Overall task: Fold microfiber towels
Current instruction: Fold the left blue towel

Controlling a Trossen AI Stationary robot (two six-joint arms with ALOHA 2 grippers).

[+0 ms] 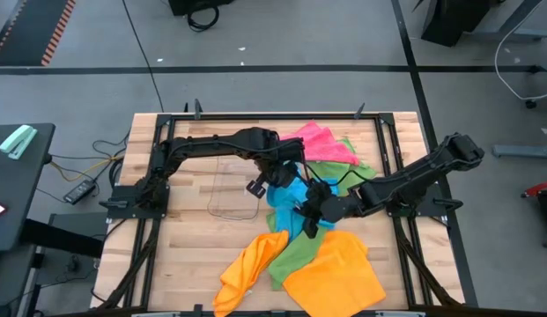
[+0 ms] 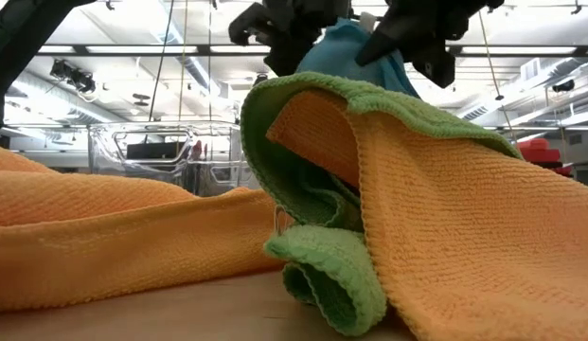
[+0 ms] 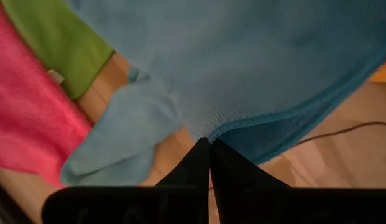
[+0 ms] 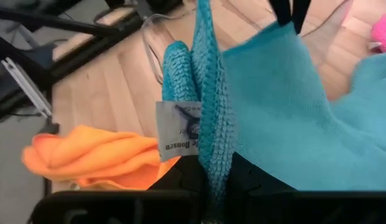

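Two hands, one blue towel lifted between them.

My left hand point(image 3: 209, 146) is clenched on the hem of the blue towel point(image 1: 286, 201), and my right hand point(image 4: 212, 171) pinches its tagged corner, so the cloth hangs just above the desk point(image 1: 189, 238). I'd pull both corners apart evenly and keep it taut before laying it flat. Beyond my hands I count two orange towels point(image 1: 335, 273), two green point(image 1: 330, 172) and one pink point(image 1: 321, 141).
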